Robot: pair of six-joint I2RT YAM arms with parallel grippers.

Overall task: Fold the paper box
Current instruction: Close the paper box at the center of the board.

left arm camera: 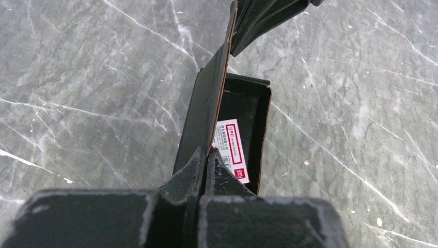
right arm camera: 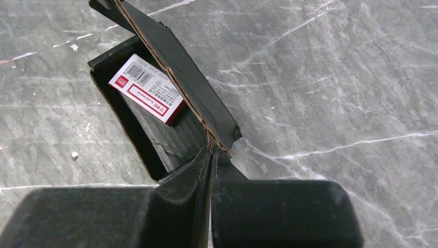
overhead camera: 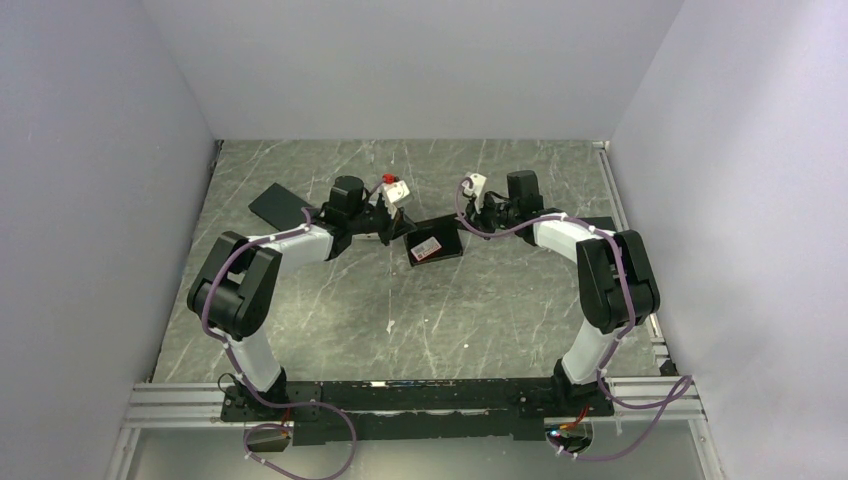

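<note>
The paper box (overhead camera: 432,247) sits mid-bench (overhead camera: 450,320), toward the far edge, between both claws. The left claw (left arm camera: 206,155) is clamped on one end of its raised panel. The right claw (right arm camera: 212,150) is clamped on the other end. A red-and-white carton (right arm camera: 147,89) lies inside.

Barcode (right arm camera: 140,75) on red-and-white packet (right arm camera: 155,98) inside paper box (right arm camera: 178,142); lettering illegible

In 2 wrist views top edge cuts off box (left arm camera: 204,108) flap. Print on packet (right arm camera: 147,89) too small to read. Right slab (overhead camera: 600,222) mostly behind arm.
</note>
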